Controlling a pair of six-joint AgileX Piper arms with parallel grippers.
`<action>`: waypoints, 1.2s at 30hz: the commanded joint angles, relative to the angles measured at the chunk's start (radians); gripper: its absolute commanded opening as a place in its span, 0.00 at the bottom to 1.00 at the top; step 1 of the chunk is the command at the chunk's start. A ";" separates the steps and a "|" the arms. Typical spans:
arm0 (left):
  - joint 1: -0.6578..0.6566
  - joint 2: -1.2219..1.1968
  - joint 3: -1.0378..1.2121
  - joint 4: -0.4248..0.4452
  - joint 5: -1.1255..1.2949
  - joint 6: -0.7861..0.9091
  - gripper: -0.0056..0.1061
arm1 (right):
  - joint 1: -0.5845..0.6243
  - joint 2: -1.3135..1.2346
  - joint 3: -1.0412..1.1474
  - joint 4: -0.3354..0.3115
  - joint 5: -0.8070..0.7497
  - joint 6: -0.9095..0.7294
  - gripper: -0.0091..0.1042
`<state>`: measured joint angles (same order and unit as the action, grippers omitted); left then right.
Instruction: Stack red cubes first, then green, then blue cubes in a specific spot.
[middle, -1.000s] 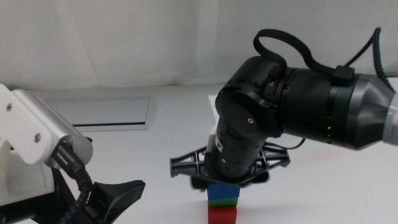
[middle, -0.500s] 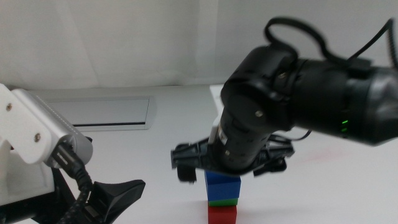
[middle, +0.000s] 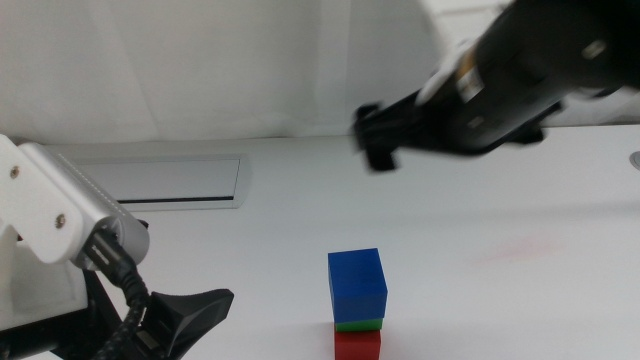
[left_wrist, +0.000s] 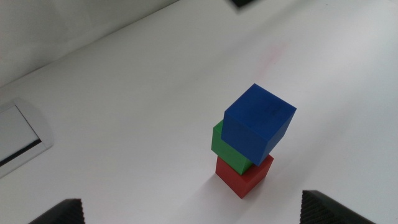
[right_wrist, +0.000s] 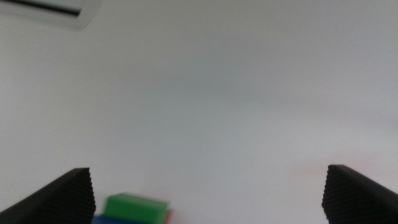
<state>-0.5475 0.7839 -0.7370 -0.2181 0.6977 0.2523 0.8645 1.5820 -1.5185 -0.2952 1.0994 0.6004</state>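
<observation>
Right gripper (middle: 455, 105) at 1 o'clock, jaws wide, empty; matte blue cube (middle: 357, 283) tops green cube (middle: 358, 324) and red cube (middle: 357, 345), stack finished. Left gripper (left_wrist: 186, 214) waits wide at 7 o'clock.

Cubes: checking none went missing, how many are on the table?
3, in one stack: red cube on the table, green cube on it, blue cube on top. None visible elsewhere.

blue cube (middle: 356, 283) on green cube (middle: 358, 324) on red cube (middle: 357, 344) | right pincer (middle: 450, 110) above, apart, blurred
</observation>
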 joint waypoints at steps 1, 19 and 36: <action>-0.010 -0.002 0.002 -0.008 -0.008 0.000 0.82 | -0.073 -0.030 -0.006 -0.003 -0.021 -0.102 0.99; -0.010 -0.002 0.002 0.027 -0.056 -0.074 0.76 | -0.675 -0.128 -0.005 0.194 -0.039 -0.607 0.94; 0.116 -0.002 -0.035 0.700 -0.119 -0.615 0.02 | -0.956 -0.448 0.188 0.295 -0.122 -0.749 0.40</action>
<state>-0.4597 0.7839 -0.7542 0.4585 0.5710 -0.3508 -0.0843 1.1795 -1.3820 0.0000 1.0067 -0.1322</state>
